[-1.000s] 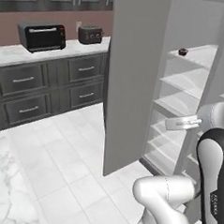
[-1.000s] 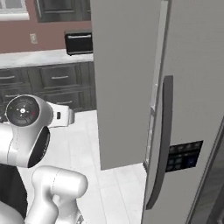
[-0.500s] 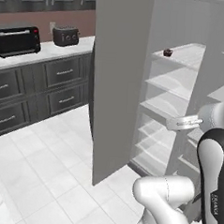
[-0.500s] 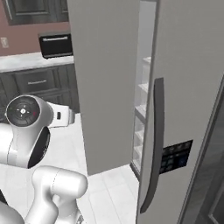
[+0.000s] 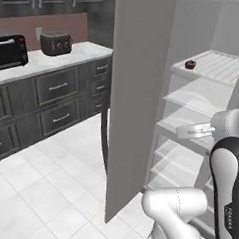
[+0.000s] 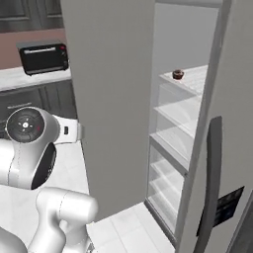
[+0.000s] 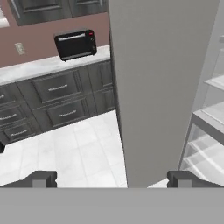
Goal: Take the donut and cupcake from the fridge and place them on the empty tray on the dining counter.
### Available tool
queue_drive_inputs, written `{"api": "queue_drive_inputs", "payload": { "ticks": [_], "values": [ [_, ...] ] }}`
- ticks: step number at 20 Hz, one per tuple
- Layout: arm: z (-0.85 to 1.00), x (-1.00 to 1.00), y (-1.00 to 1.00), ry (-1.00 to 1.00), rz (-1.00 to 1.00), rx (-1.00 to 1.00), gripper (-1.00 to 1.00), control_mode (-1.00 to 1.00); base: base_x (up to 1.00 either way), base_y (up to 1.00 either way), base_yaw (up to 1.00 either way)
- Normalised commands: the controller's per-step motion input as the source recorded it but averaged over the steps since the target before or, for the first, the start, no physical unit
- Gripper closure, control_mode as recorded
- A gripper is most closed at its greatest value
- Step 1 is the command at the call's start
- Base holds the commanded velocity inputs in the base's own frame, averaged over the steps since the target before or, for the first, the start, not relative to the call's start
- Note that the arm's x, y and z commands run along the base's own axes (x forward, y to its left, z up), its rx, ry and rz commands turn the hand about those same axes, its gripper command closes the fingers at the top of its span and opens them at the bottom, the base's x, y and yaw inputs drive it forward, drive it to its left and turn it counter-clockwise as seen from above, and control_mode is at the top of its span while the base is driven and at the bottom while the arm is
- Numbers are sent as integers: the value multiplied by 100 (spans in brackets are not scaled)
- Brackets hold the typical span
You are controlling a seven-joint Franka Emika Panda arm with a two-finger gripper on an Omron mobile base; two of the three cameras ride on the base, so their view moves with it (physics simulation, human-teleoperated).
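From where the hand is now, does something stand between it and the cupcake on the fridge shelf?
No. The open fridge door stands with its broad face to the open hand, left of the shelves. The cupcake sits on an upper shelf past the door's right side, with nothing else visible around it.

Fridge (image 6: pixel 113 99) matt grey metal; shelves (image 5: pixel 192 103) translucent plastic.

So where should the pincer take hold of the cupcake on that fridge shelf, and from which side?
Probably around the wrapper sides of the cupcake, coming in level from the open front of the fridge. It stands upright near the front edge of an upper shelf, with the open door to its left, so the front looks clearest. The open pincer is not yet at it.
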Motion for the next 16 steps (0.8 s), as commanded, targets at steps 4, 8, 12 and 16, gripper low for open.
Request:
{"api": "queue_drive_inputs", "payload": {
  "ticks": [4, 8, 12, 16],
  "values": [
    [0, 0, 0, 0, 0, 0, -100, 100, 38, 0, -28],
    [0, 0, 0, 0, 0, 0, -100, 100, 4, -3, -25],
    [0, 0, 0, 0, 0, 0, -100, 100, 28, 3, -20],
    [0, 0, 0, 0, 0, 0, -100, 100, 60, 9, -15]
  ]
}}
